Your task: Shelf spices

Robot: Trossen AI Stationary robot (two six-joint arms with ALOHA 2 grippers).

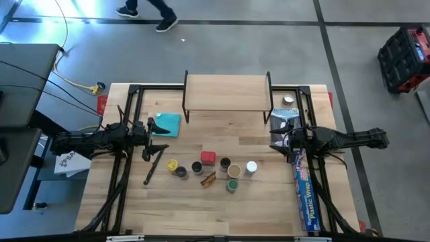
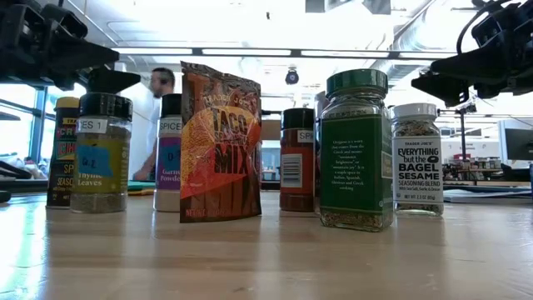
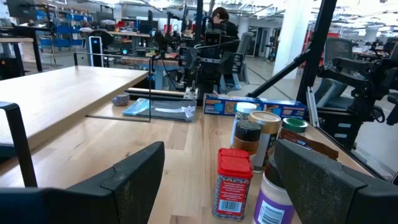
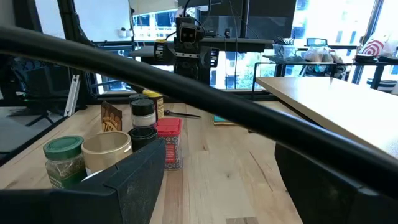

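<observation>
Both end effectors spread, empty; packet (image 2: 220,143) reads "TACO MIX", white-lidded jar (image 2: 417,159) "EVERYTHING BAGEL SESAME".

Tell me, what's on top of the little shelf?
Nothing is on the shelf; its light wood top is bare. All the spice jars stand on the table in front of it.

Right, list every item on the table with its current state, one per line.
shelf: top bare, nothing on it yet
spice jars: upright, lids on, clustered on the table
red box: upright, closed, on the table
taco mix packet: standing upright
plastic-wrap box: lying flat
teal cloth: flat
left gripper: open, empty
right gripper: open, empty
</observation>
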